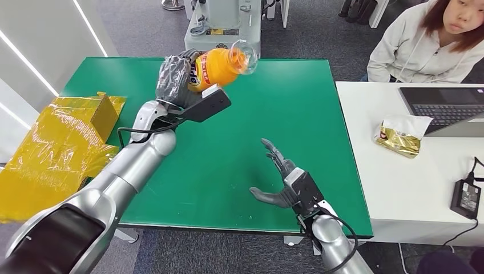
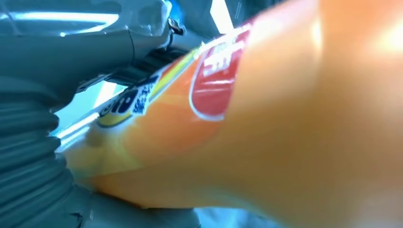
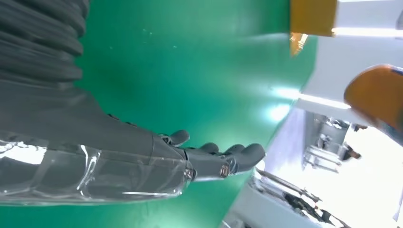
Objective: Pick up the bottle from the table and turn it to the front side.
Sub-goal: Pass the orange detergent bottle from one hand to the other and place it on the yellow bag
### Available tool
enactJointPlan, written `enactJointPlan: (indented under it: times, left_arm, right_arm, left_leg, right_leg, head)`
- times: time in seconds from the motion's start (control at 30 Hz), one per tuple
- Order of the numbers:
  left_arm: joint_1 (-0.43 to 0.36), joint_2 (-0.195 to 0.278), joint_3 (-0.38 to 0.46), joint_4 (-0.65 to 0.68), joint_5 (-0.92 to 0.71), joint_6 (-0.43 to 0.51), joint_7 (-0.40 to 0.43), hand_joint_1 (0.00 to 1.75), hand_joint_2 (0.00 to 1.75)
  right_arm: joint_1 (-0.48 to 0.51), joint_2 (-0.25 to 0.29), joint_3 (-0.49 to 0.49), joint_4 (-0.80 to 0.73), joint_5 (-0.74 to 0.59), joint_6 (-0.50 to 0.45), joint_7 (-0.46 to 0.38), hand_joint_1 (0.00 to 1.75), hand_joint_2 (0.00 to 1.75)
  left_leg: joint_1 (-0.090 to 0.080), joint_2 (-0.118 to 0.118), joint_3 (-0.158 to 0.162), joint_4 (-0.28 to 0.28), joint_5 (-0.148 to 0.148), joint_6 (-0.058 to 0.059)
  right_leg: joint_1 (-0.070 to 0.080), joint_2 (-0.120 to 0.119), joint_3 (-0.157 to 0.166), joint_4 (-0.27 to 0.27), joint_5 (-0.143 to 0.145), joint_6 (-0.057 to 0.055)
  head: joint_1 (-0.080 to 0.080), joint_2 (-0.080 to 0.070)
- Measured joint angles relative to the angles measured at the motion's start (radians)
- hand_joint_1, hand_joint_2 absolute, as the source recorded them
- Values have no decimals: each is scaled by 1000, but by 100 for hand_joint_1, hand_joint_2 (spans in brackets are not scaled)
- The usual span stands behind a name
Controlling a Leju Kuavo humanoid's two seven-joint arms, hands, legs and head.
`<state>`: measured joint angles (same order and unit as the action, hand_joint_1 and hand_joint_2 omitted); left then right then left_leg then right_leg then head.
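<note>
An orange bottle (image 1: 220,65) with a yellow and red label and a clear end is held up above the far side of the green table (image 1: 240,137), lying tilted with its clear end pointing right. My left hand (image 1: 177,80) grips its labelled body. Close up, the bottle (image 2: 266,128) shows its red and blue label next to the hand's grey cover (image 2: 33,142). My right hand (image 1: 279,180) hovers over the table's near right part, fingers spread and holding nothing. That same hand (image 3: 209,159) shows its fingers extended, with the bottle (image 3: 378,95) blurred beyond.
Crumpled yellow wrapping and a box (image 1: 63,142) lie at the table's left edge. A white desk (image 1: 399,188) on the right holds a laptop (image 1: 445,108), a gold packet (image 1: 399,137) and a black power brick (image 1: 465,197). A person (image 1: 428,40) sits behind it. A grey machine base (image 1: 222,28) stands beyond the table.
</note>
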<state>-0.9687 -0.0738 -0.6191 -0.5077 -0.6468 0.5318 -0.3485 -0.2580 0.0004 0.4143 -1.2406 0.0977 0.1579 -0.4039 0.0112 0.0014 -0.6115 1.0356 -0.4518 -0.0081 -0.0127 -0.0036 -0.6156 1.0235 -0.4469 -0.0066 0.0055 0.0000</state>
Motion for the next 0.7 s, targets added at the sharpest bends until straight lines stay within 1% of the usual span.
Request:
enactJointPlan:
  times: [0.07, 0.13, 0.23, 0.37, 0.43, 0.53, 0.6, 0.7]
  left_arm:
    - [8, 44, -6, -13, -153, 57, 50, 175, 175]
    - [24, 85, -9, -28, -277, 94, 89, 175, 175]
    - [58, 130, -10, -47, -419, 113, 136, 175, 175]
    - [104, 200, -8, -61, -626, 125, 225, 175, 175]
    - [131, 240, -2, -63, -683, 129, 251, 175, 175]
    - [177, 301, 30, -72, -714, 143, 263, 175, 175]
    - [206, 333, 63, -83, -727, 146, 267, 175, 175]
    - [252, 369, 130, -112, -737, 145, 278, 175, 175]
  right_arm:
    - [45, -9, -7, -77, 10, -4, 5, 0, 175]
    - [76, -17, -14, -135, 16, -6, 5, 0, 175]
    - [108, -24, -24, -196, 32, -12, 3, 0, 175]
    - [149, -33, -33, -260, 42, -20, -4, 0, 175]
    - [169, -41, -39, -284, 41, -22, -14, 0, 175]
    - [199, -51, -50, -311, 38, -24, -27, 0, 175]
    - [214, -55, -56, -324, 37, -25, -33, 0, 175]
    - [233, -58, -67, -341, 38, -28, -36, 0, 175]
  left_leg:
    - [0, 0, 0, 0, 0, 0]
    - [0, 1, 1, 0, 0, 0]
    - [0, 0, 1, -1, 0, 0]
    - [0, 3, 1, -1, 0, 0]
    - [0, 4, 1, -1, 0, 0]
    - [0, 4, 1, -1, 0, 0]
    - [0, 4, 1, -1, 0, 0]
    - [0, 4, 1, -2, 0, 0]
  right_leg:
    - [0, 0, 0, 0, 0, 0]
    - [0, 1, 0, 0, 0, 0]
    - [0, 1, 0, 0, 0, 0]
    - [0, 3, 0, 0, 0, 0]
    - [0, 4, 0, 0, 0, 0]
    - [0, 5, -1, 0, 0, 0]
    - [0, 4, -1, 0, -1, -1]
    - [0, 5, -1, 0, -1, -1]
  head:
    - [0, 0]
    - [0, 0]
    - [0, 0]
    - [0, 0]
    - [0, 0]
    - [0, 0]
    - [0, 0]
    - [0, 0]
